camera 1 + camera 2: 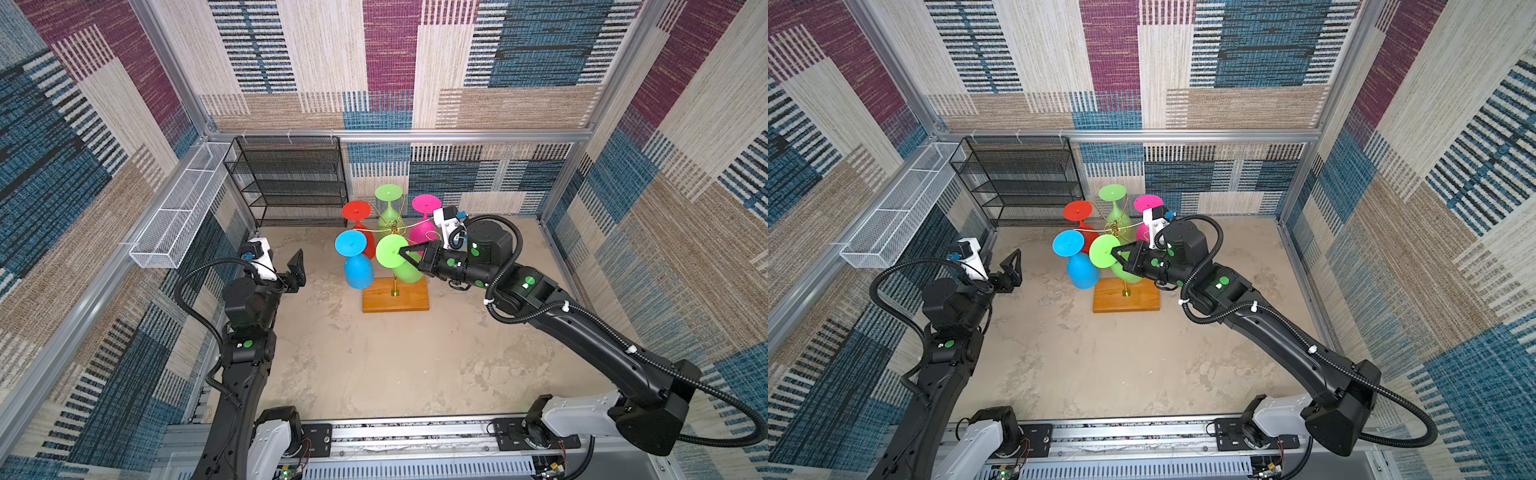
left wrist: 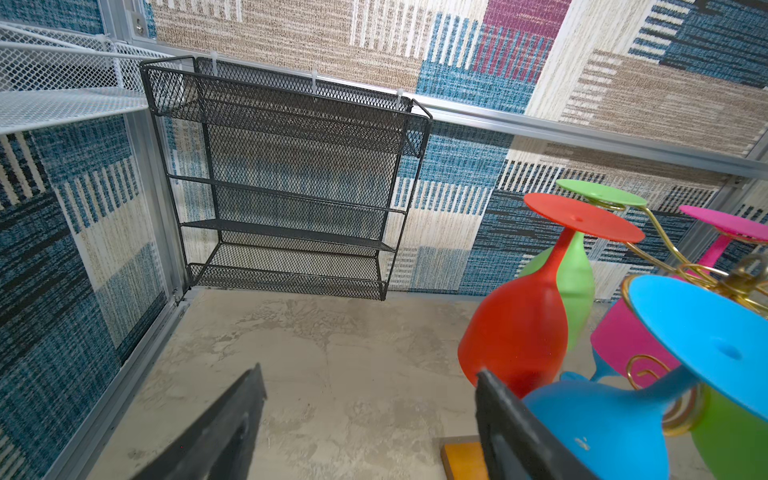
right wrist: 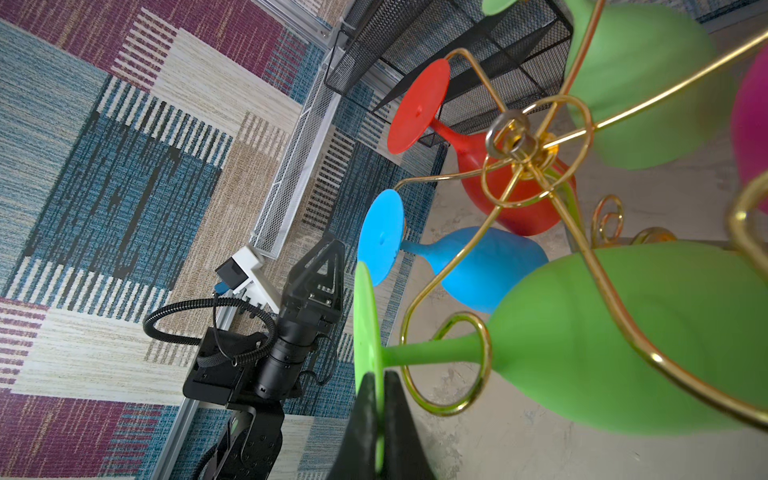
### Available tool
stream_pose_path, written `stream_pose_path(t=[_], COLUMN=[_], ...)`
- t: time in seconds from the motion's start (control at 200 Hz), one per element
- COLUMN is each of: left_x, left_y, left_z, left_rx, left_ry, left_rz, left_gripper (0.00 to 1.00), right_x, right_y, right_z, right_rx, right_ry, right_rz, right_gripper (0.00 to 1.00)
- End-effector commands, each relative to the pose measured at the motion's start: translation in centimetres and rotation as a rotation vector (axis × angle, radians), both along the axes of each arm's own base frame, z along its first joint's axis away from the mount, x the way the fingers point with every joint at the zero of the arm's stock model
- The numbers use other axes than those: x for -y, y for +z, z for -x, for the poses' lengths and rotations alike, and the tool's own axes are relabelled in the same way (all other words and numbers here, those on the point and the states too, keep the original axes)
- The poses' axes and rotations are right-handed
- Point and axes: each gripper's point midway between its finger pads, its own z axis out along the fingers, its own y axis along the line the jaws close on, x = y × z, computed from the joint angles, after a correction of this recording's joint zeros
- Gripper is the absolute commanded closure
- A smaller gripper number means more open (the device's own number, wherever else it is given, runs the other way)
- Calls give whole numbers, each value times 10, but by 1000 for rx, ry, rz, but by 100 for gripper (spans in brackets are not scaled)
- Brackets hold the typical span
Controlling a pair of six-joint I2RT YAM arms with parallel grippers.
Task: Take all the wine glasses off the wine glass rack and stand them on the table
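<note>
The wine glass rack (image 1: 411, 298) stands on its wooden base near the middle of the surface (image 1: 374, 365). Five glasses hang upside down from its gold scroll arms. The right tool (image 1: 401, 252) is clamped on the rim of the round foot of the front green wine glass (image 1: 388, 254). In the right wrist view its fingers (image 3: 365, 399) pinch the foot's edge, and the glass's stem sits inside a curled arm. The blue glass (image 1: 358, 271) hangs just beside it, with the red glass (image 1: 356, 211), the pink glass (image 1: 426, 203) and the rear green glass (image 1: 389, 193) behind. The left tool (image 1: 296, 270) hovers to the left of the rack, jaws spread wide and holding nothing.
</note>
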Motion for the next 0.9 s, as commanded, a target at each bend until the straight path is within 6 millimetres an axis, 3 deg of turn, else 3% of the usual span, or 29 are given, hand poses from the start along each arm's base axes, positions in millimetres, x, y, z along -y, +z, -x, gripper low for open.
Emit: stream_pose_path(t=[0.0,0.897], left_x=[-1,0], left_y=[7,9], left_z=[0,2], left_rx=[31,36], left_ry=[2,2], left_rz=[-7,-10], left_gripper=[18,18], right_x=[-6,-23], right_y=[6,17], right_z=[3,0], right_rx=[21,55], right_ry=[23,28], right_rz=[-8,-10], right_gripper=[100,100])
